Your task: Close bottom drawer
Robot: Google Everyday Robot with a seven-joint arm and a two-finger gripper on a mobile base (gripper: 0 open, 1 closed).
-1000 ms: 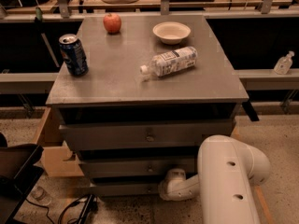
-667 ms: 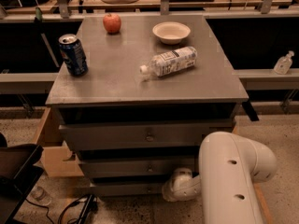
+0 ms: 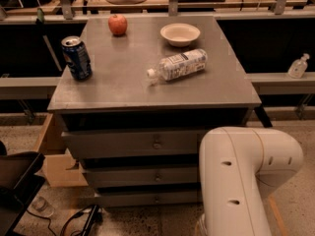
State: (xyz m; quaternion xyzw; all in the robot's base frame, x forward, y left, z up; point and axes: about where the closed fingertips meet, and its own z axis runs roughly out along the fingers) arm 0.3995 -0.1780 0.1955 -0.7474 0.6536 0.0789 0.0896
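The grey cabinet [image 3: 147, 77] stands in the middle of the camera view with three drawers. The bottom drawer [image 3: 142, 198] is the lowest, slim front with a small dark knob [image 3: 156, 198]. Its front lies close under the middle drawer [image 3: 142, 177]. My white arm [image 3: 246, 181] fills the lower right and covers the right ends of the drawer fronts. My gripper is hidden below the arm, at or past the bottom edge of the view.
On the cabinet top lie a blue soda can [image 3: 77, 58], a red apple [image 3: 117, 24], a white bowl [image 3: 180, 34] and a water bottle on its side [image 3: 178, 65]. A cardboard box [image 3: 51, 151] stands left of the cabinet. Cables [image 3: 78, 220] lie on the floor.
The wrist end of my arm, which was against the right part of the bottom drawer front, has pulled away toward the bottom edge of the view. The drawer fronts look unchanged.
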